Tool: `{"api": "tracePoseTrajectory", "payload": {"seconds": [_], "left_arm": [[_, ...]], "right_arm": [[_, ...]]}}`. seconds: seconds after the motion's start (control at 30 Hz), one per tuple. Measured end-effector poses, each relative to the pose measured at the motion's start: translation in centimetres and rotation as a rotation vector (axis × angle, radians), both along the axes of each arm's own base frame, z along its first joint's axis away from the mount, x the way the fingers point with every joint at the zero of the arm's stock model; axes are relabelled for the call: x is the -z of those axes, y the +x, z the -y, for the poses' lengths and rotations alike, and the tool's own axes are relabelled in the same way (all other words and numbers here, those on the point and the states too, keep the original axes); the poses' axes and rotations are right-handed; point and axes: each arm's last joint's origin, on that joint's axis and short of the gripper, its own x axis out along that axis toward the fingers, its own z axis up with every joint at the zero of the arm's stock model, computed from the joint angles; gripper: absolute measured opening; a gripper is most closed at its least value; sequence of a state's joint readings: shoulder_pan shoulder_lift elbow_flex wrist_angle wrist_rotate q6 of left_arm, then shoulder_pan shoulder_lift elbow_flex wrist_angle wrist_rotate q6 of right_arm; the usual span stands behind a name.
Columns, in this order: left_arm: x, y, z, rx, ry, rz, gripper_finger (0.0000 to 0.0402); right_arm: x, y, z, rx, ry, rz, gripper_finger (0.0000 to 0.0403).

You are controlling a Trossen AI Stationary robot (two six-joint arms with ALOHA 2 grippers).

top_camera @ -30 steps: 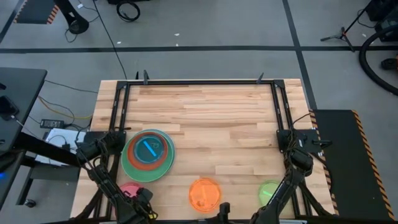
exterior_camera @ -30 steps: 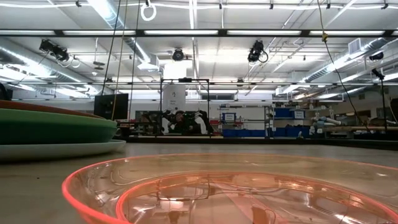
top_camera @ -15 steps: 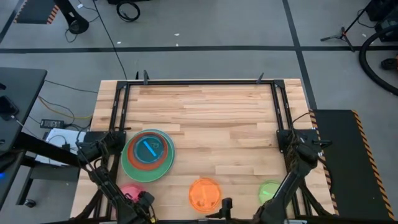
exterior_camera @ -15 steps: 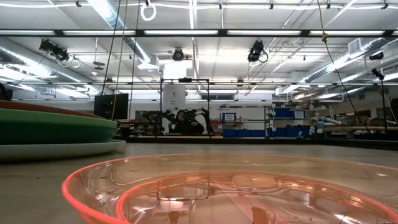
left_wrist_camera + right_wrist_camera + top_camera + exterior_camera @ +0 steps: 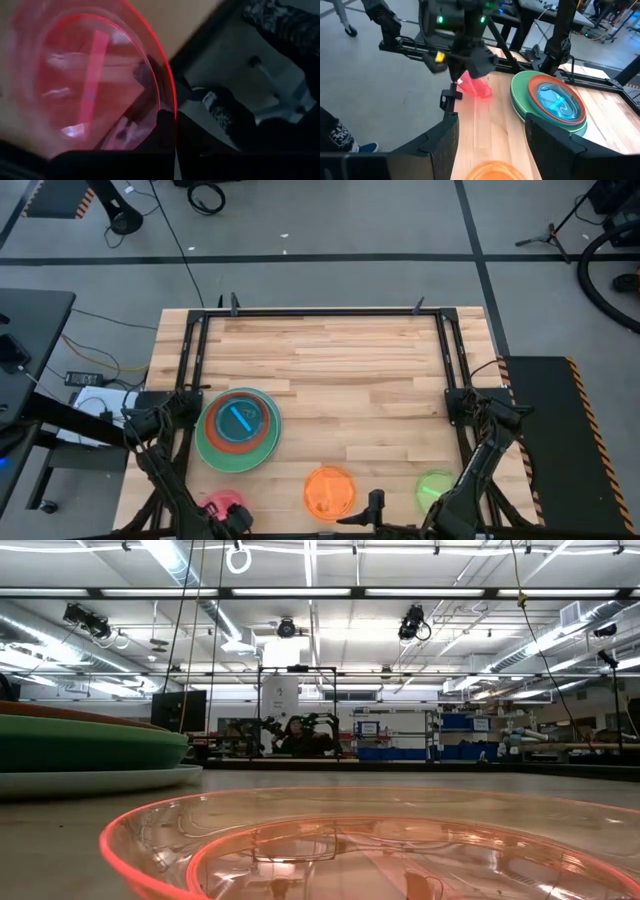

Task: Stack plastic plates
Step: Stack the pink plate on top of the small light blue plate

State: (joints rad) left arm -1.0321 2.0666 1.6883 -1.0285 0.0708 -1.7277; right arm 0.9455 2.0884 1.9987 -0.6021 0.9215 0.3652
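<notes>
Pink plate [image 5: 222,505] sat at the desk's [image 5: 340,370] near left corner, tilted up in the left end effector [image 5: 470,75], which was closed on its rim. We judged it light, thin and slick, stiff enough to lift by the edge but liable to swivel, so a rim pinch suited it. Its goal, the stack [image 5: 237,428], lay just beyond on the left side, a teal plate on top of red-orange and green ones. An orange plate [image 5: 329,491] and a lime plate [image 5: 434,488] waited along the near edge. Our right end effector [image 5: 490,145] hovered near the orange plate, fingers spread and empty.
</notes>
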Motion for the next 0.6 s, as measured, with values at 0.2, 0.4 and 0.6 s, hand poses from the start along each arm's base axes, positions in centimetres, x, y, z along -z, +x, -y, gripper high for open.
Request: {"api": "tracePoseTrajectory", "payload": {"seconds": [0.2,0.4,0.6], "left_arm": [[-6.0,0.8,-0.3,0.226,0.005,0.052,0.0006],[-11.3,0.7,-1.4,0.438,0.111,0.228,0.0008],[-11.5,2.0,-3.7,0.522,0.255,0.205,0.0004]], "right_arm": [[0.0,0.2,0.2,0.007,-0.015,0.002,0.0232],[0.4,0.5,0.9,0.031,-0.034,-0.035,0.0232],[0.9,1.3,1.8,0.061,-0.046,-0.054,0.0232]]}}
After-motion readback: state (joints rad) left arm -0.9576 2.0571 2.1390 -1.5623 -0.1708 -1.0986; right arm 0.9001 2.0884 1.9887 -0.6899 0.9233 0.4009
